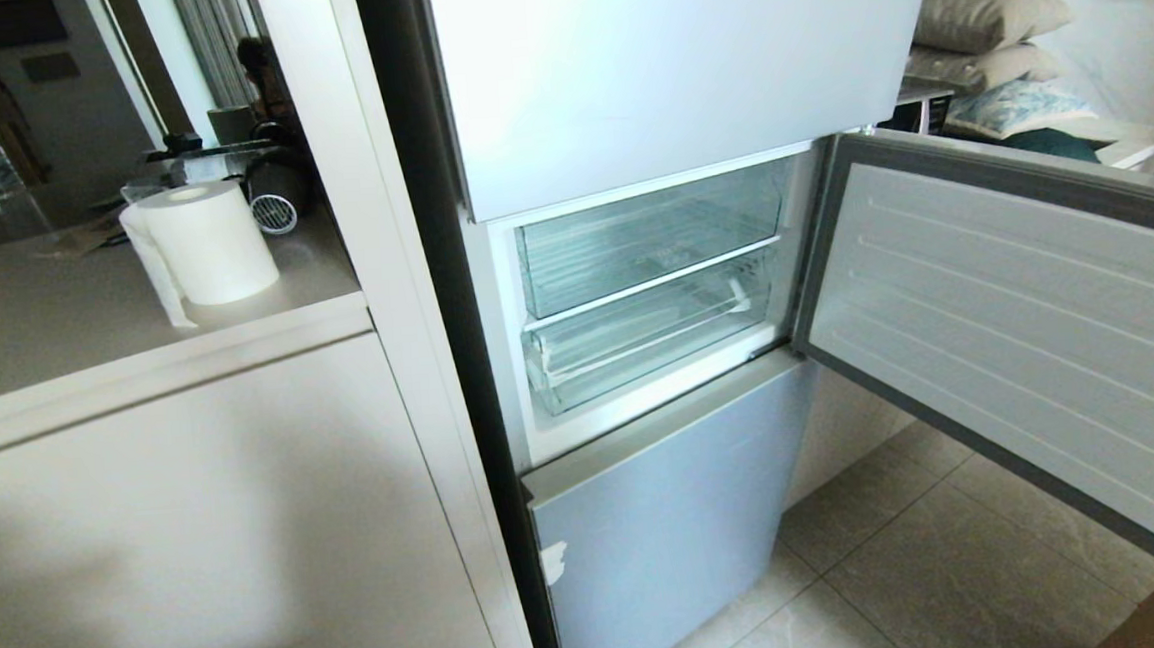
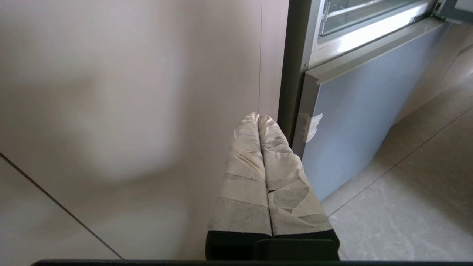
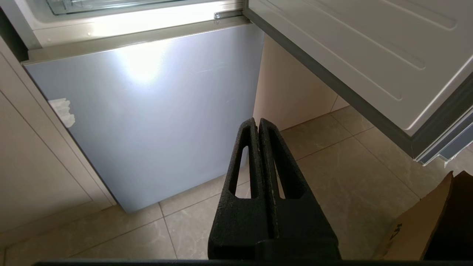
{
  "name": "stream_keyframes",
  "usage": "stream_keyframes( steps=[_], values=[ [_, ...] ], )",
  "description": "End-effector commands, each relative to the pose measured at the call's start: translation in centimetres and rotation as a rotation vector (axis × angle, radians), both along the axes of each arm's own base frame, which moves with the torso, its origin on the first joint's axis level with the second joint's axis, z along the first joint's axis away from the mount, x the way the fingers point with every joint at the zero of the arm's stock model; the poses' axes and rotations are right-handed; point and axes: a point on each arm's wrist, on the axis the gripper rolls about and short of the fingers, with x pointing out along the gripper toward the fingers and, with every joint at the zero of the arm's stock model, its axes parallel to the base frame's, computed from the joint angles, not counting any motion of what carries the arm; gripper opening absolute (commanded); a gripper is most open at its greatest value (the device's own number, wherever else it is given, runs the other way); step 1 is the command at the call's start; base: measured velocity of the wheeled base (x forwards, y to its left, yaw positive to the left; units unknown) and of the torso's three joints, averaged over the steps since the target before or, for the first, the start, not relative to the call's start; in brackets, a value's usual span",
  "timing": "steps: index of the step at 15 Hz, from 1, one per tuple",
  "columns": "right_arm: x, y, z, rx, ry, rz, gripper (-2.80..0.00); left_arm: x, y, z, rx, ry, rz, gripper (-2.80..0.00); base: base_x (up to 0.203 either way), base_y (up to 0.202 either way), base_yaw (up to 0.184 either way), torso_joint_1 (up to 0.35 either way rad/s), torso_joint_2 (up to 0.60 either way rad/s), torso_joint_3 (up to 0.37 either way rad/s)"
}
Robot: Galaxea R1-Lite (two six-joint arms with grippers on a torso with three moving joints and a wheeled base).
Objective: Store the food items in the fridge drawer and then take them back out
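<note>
- Clear plastic fridge drawer (image 1: 650,342): I see it as the lower of two drawers in the open middle compartment, pushed in, with a whitish patch near one front corner.
- Upper clear drawer (image 1: 650,237): sits directly above it, also pushed in.
- Food item: I cannot find it in any view.
- Compartment door (image 1: 1023,322): swung wide open toward the robot's right, over the tiled floor (image 1: 952,562).
- Left gripper (image 2: 258,117): tape-wrapped fingers pressed together, holding nothing, low in front of the beige cabinet (image 2: 129,111) beside the fridge's bottom door (image 2: 351,122).
- Right gripper (image 3: 258,122): black fingers closed flat against each other, empty, hanging before the bottom door, above the tiles.
- Paper towel roll (image 1: 209,241): upright on the counter (image 1: 56,326) at left.
</note>
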Motion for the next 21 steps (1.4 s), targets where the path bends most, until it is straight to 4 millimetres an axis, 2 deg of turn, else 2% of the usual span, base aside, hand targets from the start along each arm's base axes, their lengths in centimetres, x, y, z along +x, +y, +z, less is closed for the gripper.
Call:
stream_keyframes(
  steps=[1,2,5,7,9,11,13,15,18,21],
  values=[
    [0.0,0.0,0.1,-0.002,-0.005,-0.004,-2.80,0.0,0.0,-0.1,-0.007,0.007,0.002,-2.80,0.000,0.000,0.000,0.000,0.00,0.000],
    [-0.3,0.0,0.9,0.003,-0.033,-0.011,-2.80,0.0,0.0,-0.1,-0.007,0.006,0.002,-2.80,0.000,0.000,0.000,0.000,0.00,0.000],
    [-0.6,-0.1,6.1,0.053,-0.092,-0.066,-2.80,0.0,0.0,-0.1,-0.007,0.007,0.002,-2.80,0.000,0.000,0.000,0.000,0.00,0.000],
    [0.7,-0.3,10.1,0.167,-0.066,-0.168,-2.80,0.0,0.0,-0.1,-0.007,0.007,0.002,-2.80,0.000,0.000,0.000,0.000,0.00,0.000],
    [2.6,-0.4,12.8,0.354,-0.063,-0.256,-2.80,0.0,0.0,-0.1,-0.007,0.007,0.002,-2.80,0.000,0.000,0.000,0.000,0.00,0.000],
    [4.4,-0.6,14.1,0.472,-0.102,-0.355,-2.80,0.0,0.0,-0.1,-0.008,0.007,0.002,-2.80,0.000,0.000,0.000,0.000,0.00,0.000],
    [6.4,-2.0,15.0,0.577,-0.167,-0.484,-2.80,0.0,0.0,-0.1,-0.008,0.007,0.002,-2.80,0.000,0.000,0.000,0.000,0.00,0.000],
    [7.9,-4.8,15.6,0.697,-0.227,-0.567,-2.80,0.0,0.0,-0.1,-0.008,0.007,0.002,-2.80,0.000,0.000,0.000,0.000,0.00,0.000],
    [8.6,-10.3,16.0,0.826,-0.365,-0.608,-2.80,0.0,0.0,-0.1,-0.008,0.005,0.002,-2.80,0.000,0.000,0.000,0.000,0.00,0.000],
    [8.7,-13.6,14.6,0.857,-0.460,-0.601,-2.80,0.0,0.0,-0.1,-0.008,0.007,0.002,-2.80,0.000,0.000,0.000,0.000,0.00,0.000]
  ],
)
